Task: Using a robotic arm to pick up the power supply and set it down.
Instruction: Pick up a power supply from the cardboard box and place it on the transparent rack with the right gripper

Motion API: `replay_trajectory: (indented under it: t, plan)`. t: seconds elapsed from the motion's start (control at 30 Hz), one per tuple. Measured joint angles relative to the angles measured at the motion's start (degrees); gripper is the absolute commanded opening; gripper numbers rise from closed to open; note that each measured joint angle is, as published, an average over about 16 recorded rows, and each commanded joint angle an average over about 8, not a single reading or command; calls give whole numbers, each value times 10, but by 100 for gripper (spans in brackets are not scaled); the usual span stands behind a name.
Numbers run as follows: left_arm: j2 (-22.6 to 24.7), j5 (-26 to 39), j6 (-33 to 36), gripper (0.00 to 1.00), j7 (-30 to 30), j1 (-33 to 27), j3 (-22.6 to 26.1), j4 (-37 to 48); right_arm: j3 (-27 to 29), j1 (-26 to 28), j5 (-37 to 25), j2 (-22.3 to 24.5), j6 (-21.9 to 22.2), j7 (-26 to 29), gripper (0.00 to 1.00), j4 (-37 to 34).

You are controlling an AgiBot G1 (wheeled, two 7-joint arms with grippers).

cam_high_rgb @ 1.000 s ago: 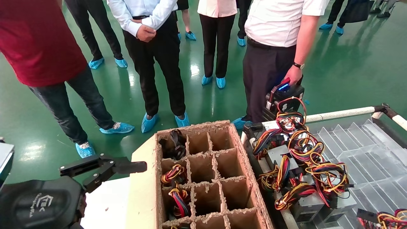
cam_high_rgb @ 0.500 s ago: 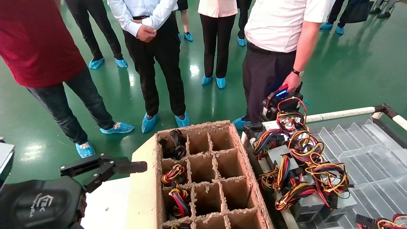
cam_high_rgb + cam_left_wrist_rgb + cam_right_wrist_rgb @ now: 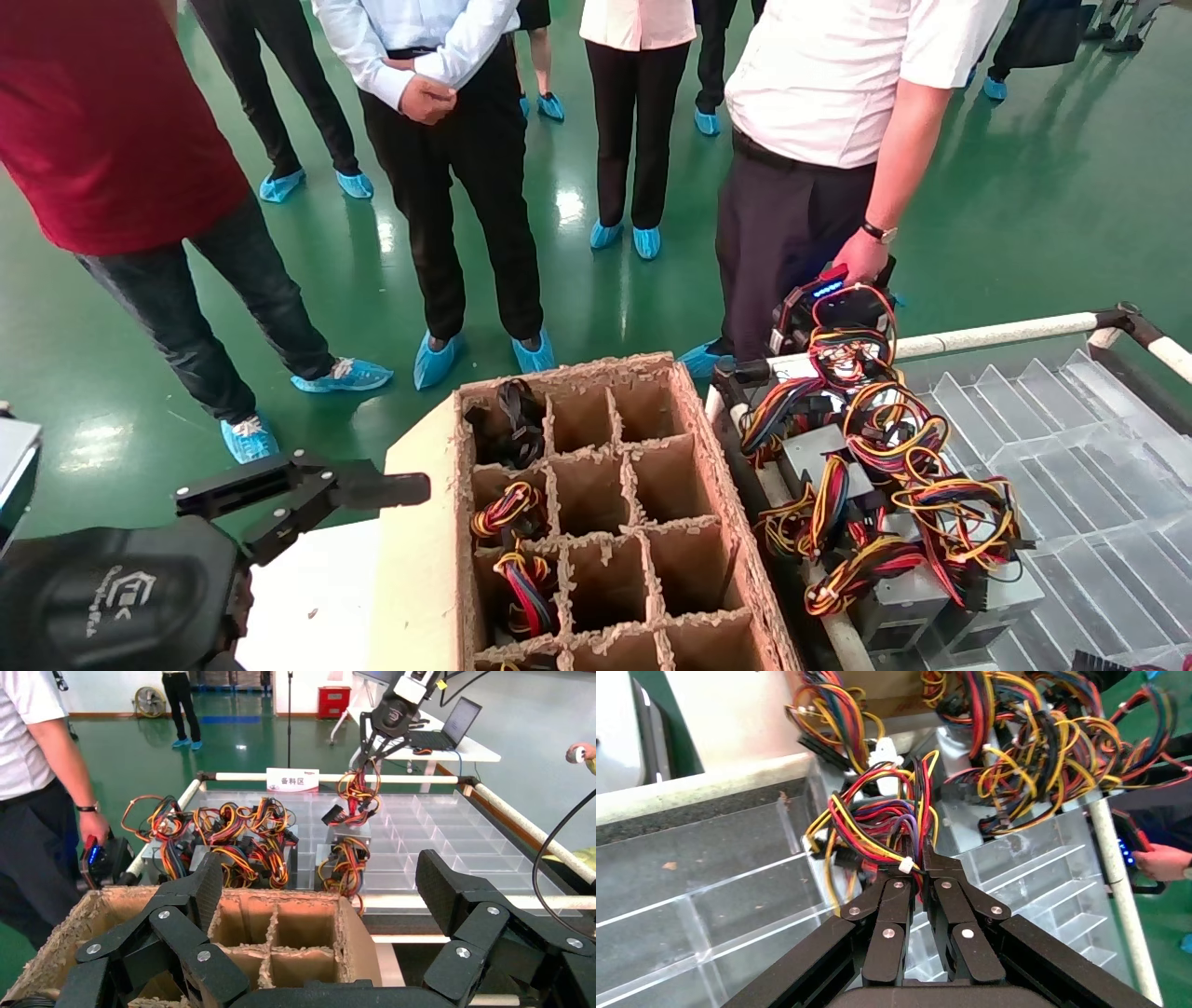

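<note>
My right gripper (image 3: 921, 867), the end of the robotic arm (image 3: 393, 706), is shut on the red, yellow and purple cable bundle (image 3: 880, 829) of a power supply. In the left wrist view this bundle (image 3: 353, 801) hangs from the gripper above the clear tray, with a grey metal body (image 3: 349, 832) right below it. I cannot tell whether the body is off the tray. My left gripper (image 3: 303, 494) is parked open beside the cardboard box, holding nothing.
A cardboard box (image 3: 596, 522) with square compartments holds some cabled units. Right of it, several more power supplies (image 3: 866, 466) are piled in the clear divided tray (image 3: 1071, 447). People stand around; one man holds a black device (image 3: 829, 289) at the tray corner.
The cable bundle at the head view's bottom right corner has slid almost out of frame. The man's hand with the device shifted slightly. My left arm has not moved.
</note>
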Motion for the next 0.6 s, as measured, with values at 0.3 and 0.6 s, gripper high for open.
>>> replay_trajectory:
  t: [0.3,0.6]
  plan:
    - [0,0,0,100,0,0,0,0,-11,-10,5,-25,1,-21,0,-45]
    - [0,0,0,100,0,0,0,0,-22,4,-1,-66,0,-31,0,-84]
